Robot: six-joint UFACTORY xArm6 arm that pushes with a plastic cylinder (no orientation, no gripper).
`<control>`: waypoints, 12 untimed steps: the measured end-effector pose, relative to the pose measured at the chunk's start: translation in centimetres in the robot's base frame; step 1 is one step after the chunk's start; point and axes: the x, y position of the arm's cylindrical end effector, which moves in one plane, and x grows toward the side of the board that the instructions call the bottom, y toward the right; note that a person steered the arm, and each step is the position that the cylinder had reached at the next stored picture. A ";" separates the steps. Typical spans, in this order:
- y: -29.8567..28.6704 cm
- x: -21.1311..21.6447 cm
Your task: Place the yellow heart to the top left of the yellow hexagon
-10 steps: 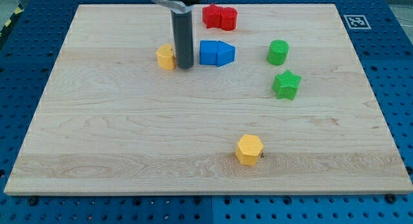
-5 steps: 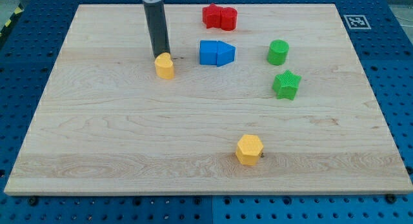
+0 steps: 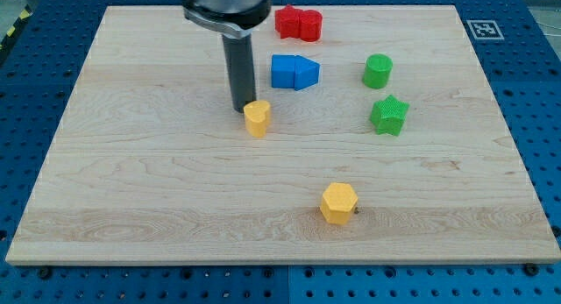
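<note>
The yellow heart (image 3: pixel 256 117) lies near the middle of the wooden board (image 3: pixel 131 190). My tip (image 3: pixel 240 109) stands right against the heart's upper left side. The yellow hexagon (image 3: pixel 338 203) lies toward the view's bottom, right of centre, well below and to the right of the heart.
A blue block (image 3: pixel 294 72) lies just up and right of the heart. A red block (image 3: pixel 298 23) sits near the top edge. A green cylinder (image 3: pixel 378 71) and a green star-like block (image 3: pixel 389 115) lie at the right.
My tip went from the heart's right side round to above it, then moved down and right. The heart has slid down and to the right, closer to the hexagon.
</note>
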 end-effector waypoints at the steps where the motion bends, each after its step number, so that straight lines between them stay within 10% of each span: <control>1: 0.4 2.0; 12: 7.7 6.6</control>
